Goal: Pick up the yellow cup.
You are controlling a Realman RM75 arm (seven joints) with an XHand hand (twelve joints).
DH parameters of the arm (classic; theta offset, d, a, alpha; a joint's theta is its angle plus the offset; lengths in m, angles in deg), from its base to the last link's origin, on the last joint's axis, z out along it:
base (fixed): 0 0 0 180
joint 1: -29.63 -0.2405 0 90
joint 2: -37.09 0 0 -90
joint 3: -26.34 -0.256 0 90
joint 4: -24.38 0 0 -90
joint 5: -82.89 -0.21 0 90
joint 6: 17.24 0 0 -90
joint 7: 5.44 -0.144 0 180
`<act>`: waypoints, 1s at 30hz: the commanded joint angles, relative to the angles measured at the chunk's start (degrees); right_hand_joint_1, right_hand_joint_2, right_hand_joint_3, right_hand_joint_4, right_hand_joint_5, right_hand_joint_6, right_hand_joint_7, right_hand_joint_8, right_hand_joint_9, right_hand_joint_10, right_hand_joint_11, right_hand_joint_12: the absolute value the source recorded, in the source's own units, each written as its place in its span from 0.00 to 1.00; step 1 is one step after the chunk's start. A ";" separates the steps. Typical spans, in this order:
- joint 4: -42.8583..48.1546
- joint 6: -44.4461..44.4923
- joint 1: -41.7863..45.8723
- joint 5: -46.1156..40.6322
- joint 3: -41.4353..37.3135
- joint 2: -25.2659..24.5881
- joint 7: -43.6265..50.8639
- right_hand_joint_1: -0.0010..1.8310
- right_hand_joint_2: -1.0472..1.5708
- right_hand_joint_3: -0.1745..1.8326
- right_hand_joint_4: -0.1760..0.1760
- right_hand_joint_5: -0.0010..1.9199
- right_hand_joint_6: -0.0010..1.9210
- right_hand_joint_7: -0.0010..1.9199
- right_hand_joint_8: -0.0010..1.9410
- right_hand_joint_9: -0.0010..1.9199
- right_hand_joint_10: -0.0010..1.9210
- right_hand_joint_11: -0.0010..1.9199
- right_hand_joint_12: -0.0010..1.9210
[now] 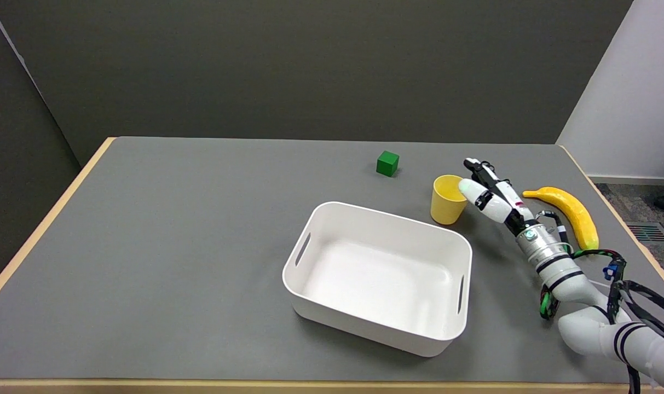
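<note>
The right hand (488,191) is reaching in from the lower right of the frame, sitting right-center, w/ fingers extended and apart. One white fingertip (468,189) is overlapping the rim of the yellow cup (448,200); whether it's actually touching or just in front of it can't be told from this angle. Nothing is pinched or wrapped yet, so the hand is holding nothing.

The yellow cup is standing upright, mouth up, right of center, just beside the upper-right corner of the white bin (332,306), apart from it. Looks like thin plastic, prob. light, stiff enough but w/ a smooth, slightly slippery wall that tapers toward the base. Best hold is likely thumb on one side of the wall, fingers opposite, approx. mid-height or just under the rim; too hard a squeeze could flex it, a nudge could tip it.

Farther out: a banana (570,210) is lying at right, behind the wrist; a green cube (387,163) is sitting up-left of the cup, apart. All on the grey table (173,246).
</note>
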 commanded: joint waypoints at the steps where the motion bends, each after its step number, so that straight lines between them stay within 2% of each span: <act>1: 1.62 0.50 -0.13 3.18 0.58 -0.18 -1.25 0.10 0.60 0.54 0.20 0.02 0.14 0.00 0.06 0.00 0.06 0.00 0.23; 11: 1.73 0.58 -0.07 3.24 3.16 -0.36 -7.13 0.10 0.60 0.54 0.20 0.02 0.14 0.01 0.07 0.00 0.07 0.00 0.26; 15: 1.11 0.60 -0.13 3.24 3.38 -0.42 -10.28 0.10 0.60 0.52 0.19 0.01 0.13 0.00 0.08 0.00 0.06 0.00 0.25; 22: -0.19 0.74 -0.32 3.24 3.48 -0.42 -13.59 0.10 0.61 0.48 0.21 0.01 0.15 0.00 0.08 0.00 0.09 0.00 0.28; 26: -0.79 -0.04 -0.74 3.24 3.53 -0.53 -15.53 0.10 0.59 0.54 0.22 0.01 0.13 0.00 0.08 0.00 0.10 0.00 0.33; 30: -2.67 -0.79 -2.04 3.24 3.52 -1.06 -17.51 0.10 0.60 0.52 0.21 0.01 0.13 0.00 0.08 0.00 0.09 0.00 0.32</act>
